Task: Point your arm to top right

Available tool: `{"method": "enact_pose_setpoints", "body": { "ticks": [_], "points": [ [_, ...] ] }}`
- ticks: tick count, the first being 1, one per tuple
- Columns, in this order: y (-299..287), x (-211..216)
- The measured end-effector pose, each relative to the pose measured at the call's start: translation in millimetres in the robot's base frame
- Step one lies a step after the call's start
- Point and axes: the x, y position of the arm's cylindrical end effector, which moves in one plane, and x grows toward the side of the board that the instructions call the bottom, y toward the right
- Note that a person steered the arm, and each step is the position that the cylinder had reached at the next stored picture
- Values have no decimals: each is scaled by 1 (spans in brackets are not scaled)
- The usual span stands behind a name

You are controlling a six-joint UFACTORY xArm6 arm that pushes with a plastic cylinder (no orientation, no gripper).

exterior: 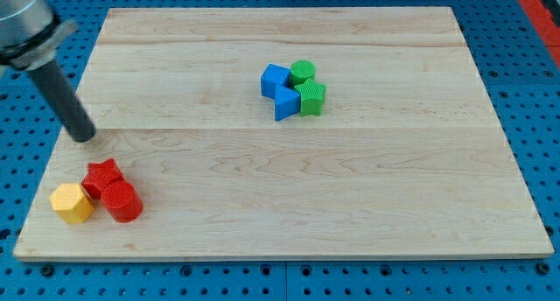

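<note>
The wooden bench (pixel 350 205) fills most of the view, pale boards lying on a blue perforated base (pixel 525 21). Next in size is the arm's dark rod, slanting down from the view's top left; the tip (pixel 85 137) sits near the bench's left edge, a little above the red and yellow cluster and well apart from the blue and green one.

The arm carries no pincer, so there is nothing to be open or closed; only the rod shows.

The task's goal, the bench's top right corner (pixel 446 17), lies far across from the tip and holds no blocks.

Near the centre top sit a blue block (pixel 273 78), a blue wedge-like block (pixel 285 102), a green star block (pixel 311 97) and a green cylinder (pixel 302 71), touching one another. At the bottom left a red star block (pixel 101 175), a red cylinder (pixel 122 201) and a yellow hexagonal block (pixel 71 203) huddle together.

Nothing needs gripping here. The blocks look light and likely to slide easily on smooth wood, so a straight diagonal sweep would probably scatter the central cluster; passing above or below it seems safer.
</note>
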Motion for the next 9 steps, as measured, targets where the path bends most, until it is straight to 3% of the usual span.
{"method": "enact_pose_setpoints", "body": {
  "ticks": [2, 4, 6, 7, 9],
  "points": [
    [104, 28],
    [255, 44],
    [391, -3],
    [429, -47],
    [441, -111]
  ]
}}
